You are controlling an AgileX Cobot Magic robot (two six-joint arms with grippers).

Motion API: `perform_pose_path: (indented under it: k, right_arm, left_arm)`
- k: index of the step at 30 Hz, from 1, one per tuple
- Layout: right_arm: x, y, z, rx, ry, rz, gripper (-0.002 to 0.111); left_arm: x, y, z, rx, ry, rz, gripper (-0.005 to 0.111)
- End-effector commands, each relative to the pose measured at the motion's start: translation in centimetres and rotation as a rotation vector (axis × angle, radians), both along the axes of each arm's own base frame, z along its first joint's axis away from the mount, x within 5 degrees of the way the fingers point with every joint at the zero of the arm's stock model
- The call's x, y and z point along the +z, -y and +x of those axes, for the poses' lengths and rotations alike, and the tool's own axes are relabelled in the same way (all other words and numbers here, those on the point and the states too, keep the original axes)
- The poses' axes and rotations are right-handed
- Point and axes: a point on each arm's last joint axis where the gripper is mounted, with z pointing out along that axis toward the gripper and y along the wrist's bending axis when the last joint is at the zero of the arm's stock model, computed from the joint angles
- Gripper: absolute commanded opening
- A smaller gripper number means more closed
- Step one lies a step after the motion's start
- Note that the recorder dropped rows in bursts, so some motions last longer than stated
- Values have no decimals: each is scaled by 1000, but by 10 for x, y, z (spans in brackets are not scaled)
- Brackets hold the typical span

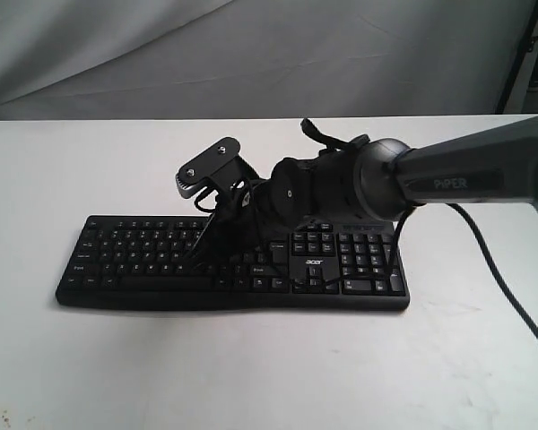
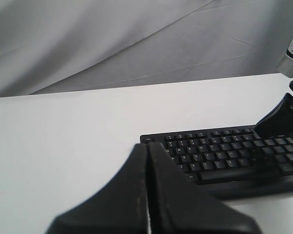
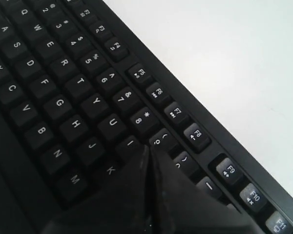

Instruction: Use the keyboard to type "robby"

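Observation:
The black keyboard (image 1: 143, 260) with a white "acer" logo lies flat on the white table (image 1: 251, 367). My right gripper (image 1: 198, 250) reaches across it from the right and is shut, its tip down over the letter rows left of middle. In the right wrist view the right gripper (image 3: 149, 149) has its tip just past the I key (image 3: 130, 143), below the 9 key, and hides the key underneath; whether it presses I cannot tell. My left gripper (image 2: 147, 146) is shut on nothing and hangs off the left end of the keyboard (image 2: 219, 156). It does not show in the exterior view.
A grey cloth backdrop (image 1: 251, 54) hangs behind the table. The right arm's black cable (image 1: 511, 287) trails over the table at the right, and thin cables (image 1: 390, 260) hang over the number pad. Bare table lies in front of and left of the keyboard.

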Motion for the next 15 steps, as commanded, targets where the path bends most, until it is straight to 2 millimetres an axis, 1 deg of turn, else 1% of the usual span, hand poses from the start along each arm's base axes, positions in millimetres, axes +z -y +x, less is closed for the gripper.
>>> perform_pose_path:
  k: [1,10,15]
  right_arm:
    - [1,1,2,1,28,3,0]
    - [2,1,3,1,45,6,0]
    - [-5,1,3,1,34,-3,0]
  left_arm:
    - [-1,0,0,-6,7,1,0]
    - [-1,0,0,-6,7,1,0]
    - [-1,0,0,-6,7,1,0]
